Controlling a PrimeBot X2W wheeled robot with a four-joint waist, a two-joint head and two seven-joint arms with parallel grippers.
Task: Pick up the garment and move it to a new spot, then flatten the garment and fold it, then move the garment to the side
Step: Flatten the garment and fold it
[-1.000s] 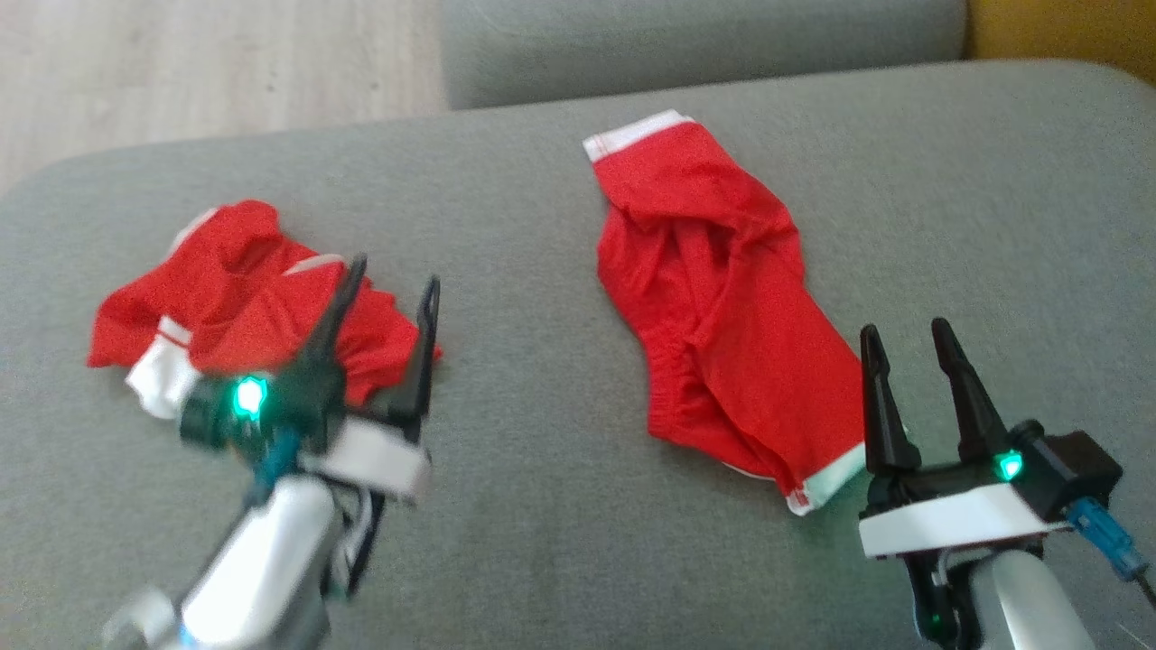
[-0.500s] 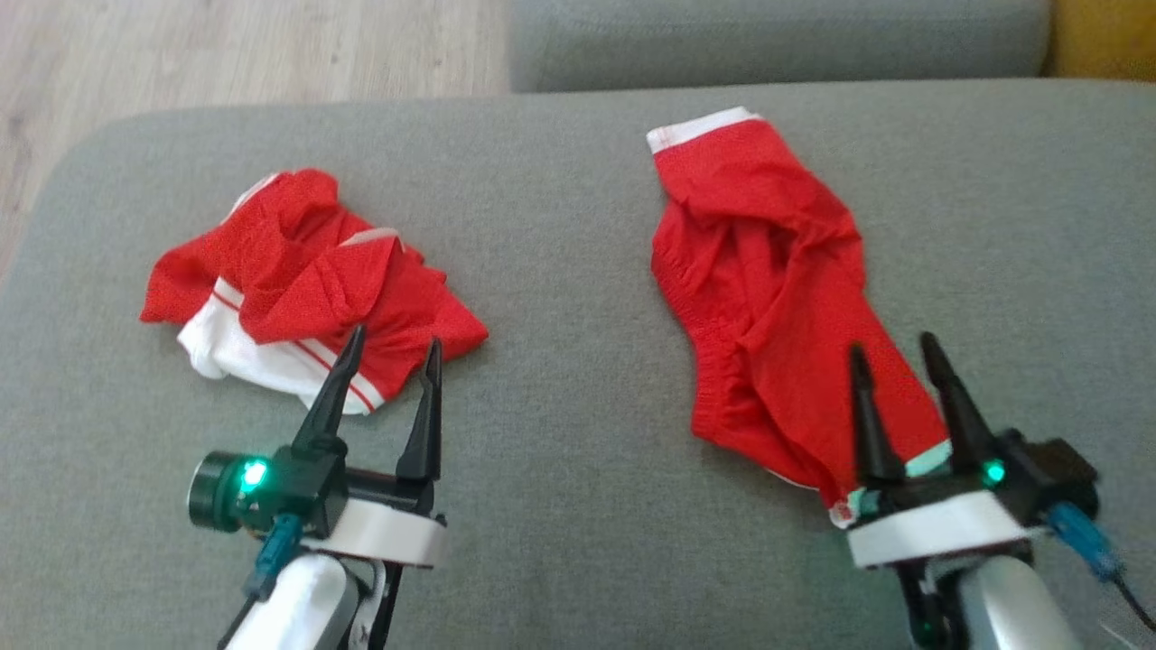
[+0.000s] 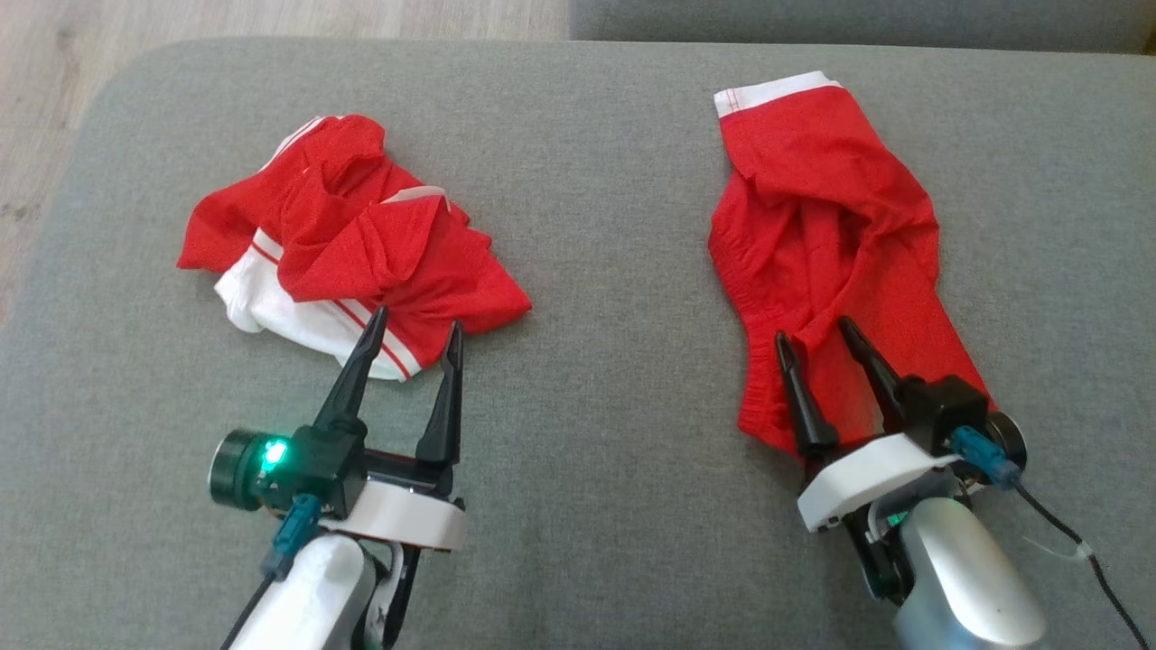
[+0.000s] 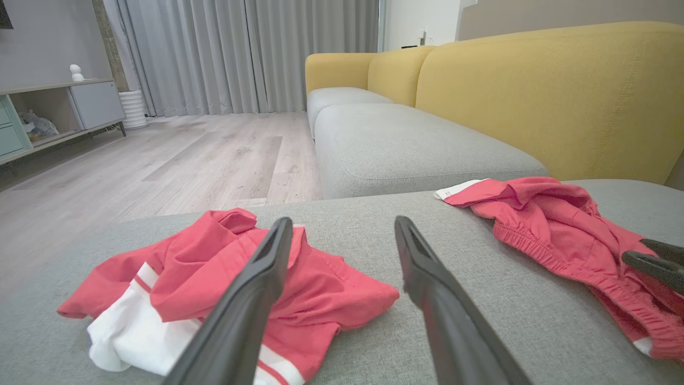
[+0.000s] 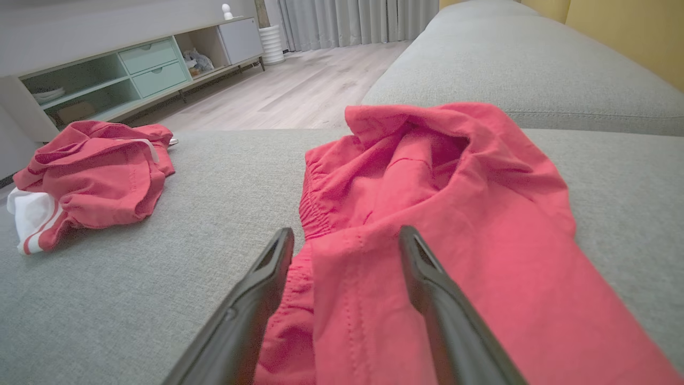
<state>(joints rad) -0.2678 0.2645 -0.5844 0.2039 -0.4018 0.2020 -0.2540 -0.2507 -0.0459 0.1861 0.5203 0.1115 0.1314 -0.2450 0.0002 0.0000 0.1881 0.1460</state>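
Head view: two red garments (image 3: 361, 244) (image 3: 826, 226); left pincer (image 3: 415, 319) and right pincer (image 3: 814, 329) gape.

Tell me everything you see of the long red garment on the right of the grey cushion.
The long red fabric garment lies stretched lengthwise on the grey sofa cushion, rumpled and partly folded over itself. A white band trims its far end; a gathered elastic edge runs along its left side. The cloth looks thin. The right gripper hovers at its near end, fingers open astride the cloth; contact cannot be told.
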